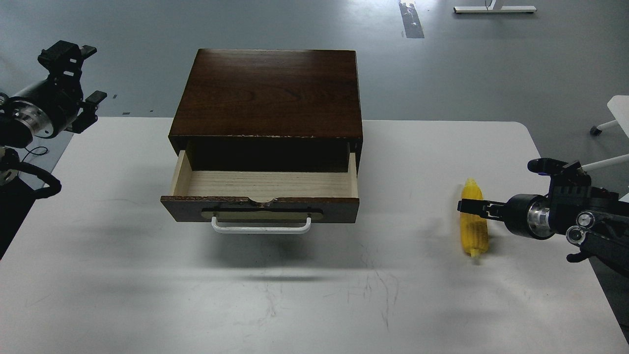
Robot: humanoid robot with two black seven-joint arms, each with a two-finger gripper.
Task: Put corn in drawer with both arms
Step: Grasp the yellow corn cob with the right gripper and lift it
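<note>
The yellow corn (474, 237) lies on the white table at the right, pointed end away from me. The drawer (265, 185) of the dark brown box (268, 93) is pulled open; its pale wood inside is bare, and its white bar handle (261, 228) faces me. My right gripper (471, 206) reaches in from the right and overlaps the corn's upper half; it is dark and thin, so I cannot tell its fingers apart. My left gripper (93, 73) hangs beyond the table's far left corner with its fingers spread, holding nothing.
The white table (147, 275) has a rounded far right corner close behind my right arm. A white chair base (609, 124) stands on the grey floor at the right. The box sits at the table's far edge, in the middle.
</note>
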